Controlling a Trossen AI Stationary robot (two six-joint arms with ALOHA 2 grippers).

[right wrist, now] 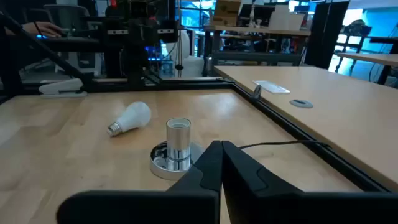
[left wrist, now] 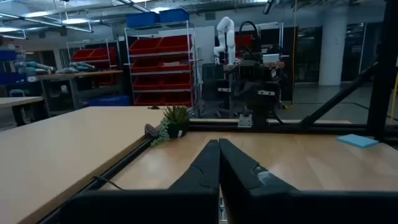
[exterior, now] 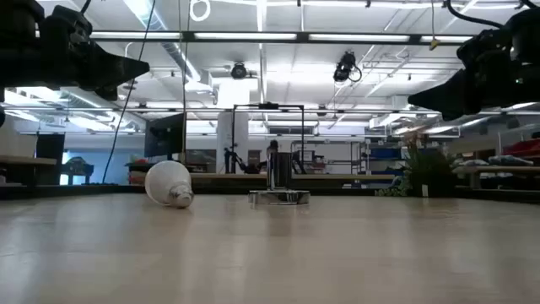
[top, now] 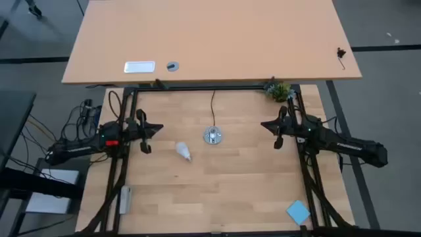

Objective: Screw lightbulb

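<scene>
While lying loose: small white pear-shaped lightbulb [top: 183,151] beside shiny silver socket base [top: 212,136] on wooden desk [top: 250,184].
Risk: we are expecting it rolling away if nudged.
Left gripper [top: 156,129]: fingers pressed together, empty.
Right gripper [top: 266,124]: likewise closed, empty.

Lightbulb [top: 183,151]: small, white, pear-shaped, with a narrower greyish screw end. It lies on its side on the wooden table [top: 230,191], unheld and free of any contact. It rests near the shiny silver socket base [top: 212,136], apart from it, on the left-arm side. The screw end points toward the table's near edge.
</scene>
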